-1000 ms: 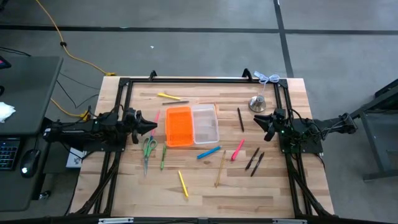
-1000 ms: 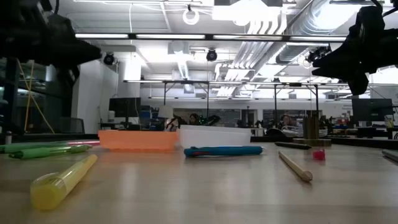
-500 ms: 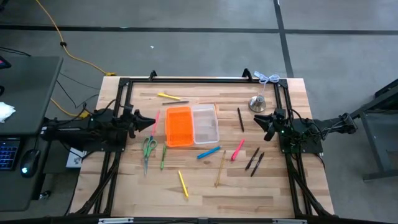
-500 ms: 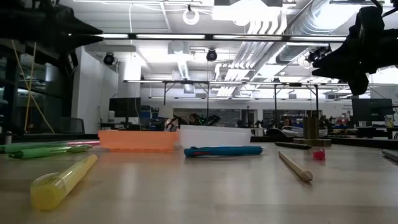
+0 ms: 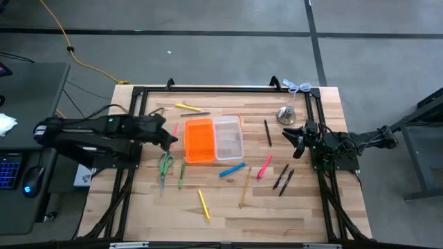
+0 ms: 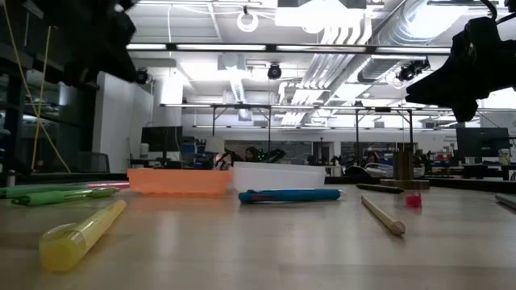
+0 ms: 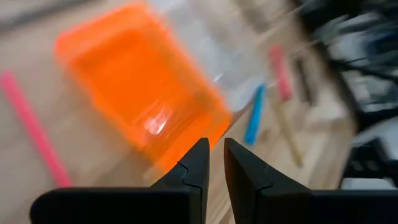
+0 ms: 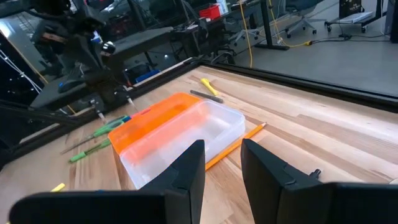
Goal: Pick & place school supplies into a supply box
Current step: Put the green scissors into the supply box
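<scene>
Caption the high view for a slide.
Left gripper beside the open orange-and-clear box; pens and pencils scattered on the wooden table.

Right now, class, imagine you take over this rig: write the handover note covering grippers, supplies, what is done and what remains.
Left gripper: narrowly open, empty, beside the supply box on its orange side.
Right gripper: open, empty, waiting at the table's right, near the silver bell.
Supply box: mid-table, nothing visible inside.
Done: nothing packed.
Left: everything lies on the table, including scissors, green pen, yellow marker, blue pen, pencil, pink marker.
</scene>
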Controlling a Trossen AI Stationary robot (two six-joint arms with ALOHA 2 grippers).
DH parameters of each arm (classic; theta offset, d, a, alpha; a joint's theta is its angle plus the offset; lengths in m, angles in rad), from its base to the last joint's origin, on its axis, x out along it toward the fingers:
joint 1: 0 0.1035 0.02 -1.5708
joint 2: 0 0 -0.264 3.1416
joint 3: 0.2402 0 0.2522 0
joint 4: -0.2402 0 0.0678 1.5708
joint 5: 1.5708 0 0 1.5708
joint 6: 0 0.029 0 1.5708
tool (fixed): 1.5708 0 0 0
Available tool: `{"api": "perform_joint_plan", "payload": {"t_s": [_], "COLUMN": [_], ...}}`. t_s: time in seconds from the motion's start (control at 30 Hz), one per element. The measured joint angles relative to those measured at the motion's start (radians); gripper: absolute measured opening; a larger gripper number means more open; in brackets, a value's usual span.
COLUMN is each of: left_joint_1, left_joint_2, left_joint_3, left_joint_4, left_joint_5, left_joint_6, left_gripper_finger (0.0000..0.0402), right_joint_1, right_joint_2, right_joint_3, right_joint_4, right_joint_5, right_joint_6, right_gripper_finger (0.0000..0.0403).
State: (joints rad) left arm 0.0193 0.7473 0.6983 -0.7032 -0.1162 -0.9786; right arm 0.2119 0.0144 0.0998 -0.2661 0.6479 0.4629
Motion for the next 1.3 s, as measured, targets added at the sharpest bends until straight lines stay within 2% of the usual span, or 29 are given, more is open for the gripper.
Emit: {"api": "perform_joint_plan", "payload": {"t_s": [0.2, 0.33, 0.43, 0.7, 0.87, 1.0, 1.3], "left_joint_1": [0.0, 0.0, -0.001, -0.001, -0.012, -0.061, -0.2], "left_joint_2": [0.232, 0.349, 0.405, 0.483, 0.496, 0.496, 0.496], "left_joint_3": [0.142, 0.198, 0.208, 0.209, 0.209, 0.209, 0.209], "left_joint_4": [-0.277, -0.407, -0.429, -0.433, -0.469, -0.519, -0.464], "left_joint_5": [0.09, 0.137, 0.151, 0.153, 0.076, 0.005, -0.035], "left_joint_6": [-0.202, -0.242, -0.26, -0.286, -0.278, -0.328, -0.417], "left_gripper_finger": [0.0081, 0.0081, 0.0081, 0.0081, 0.0081, 0.0081, 0.0081], "right_joint_1": [0.0, 0.0, 0.0, 0.0, 0.0, 0.0, 0.0], "right_joint_2": [0.0, 0.0, 0.0, 0.0, 0.0, 0.0, 0.0], "right_joint_3": [0.0, 0.0, 0.0, 0.0, 0.0, 0.0, 0.0], "right_joint_4": [0.0, 0.0, -0.001, -0.002, -0.005, -0.008, -0.008], "right_joint_5": [0.0, 0.0, -0.001, -0.011, -0.012, -0.012, -0.013], "right_joint_6": [0.0, 0.0, 0.0, 0.007, 0.007, 0.007, 0.007], "right_gripper_finger": [0.0083, 0.0083, 0.0083, 0.0083, 0.0083, 0.0083, 0.0083]}}
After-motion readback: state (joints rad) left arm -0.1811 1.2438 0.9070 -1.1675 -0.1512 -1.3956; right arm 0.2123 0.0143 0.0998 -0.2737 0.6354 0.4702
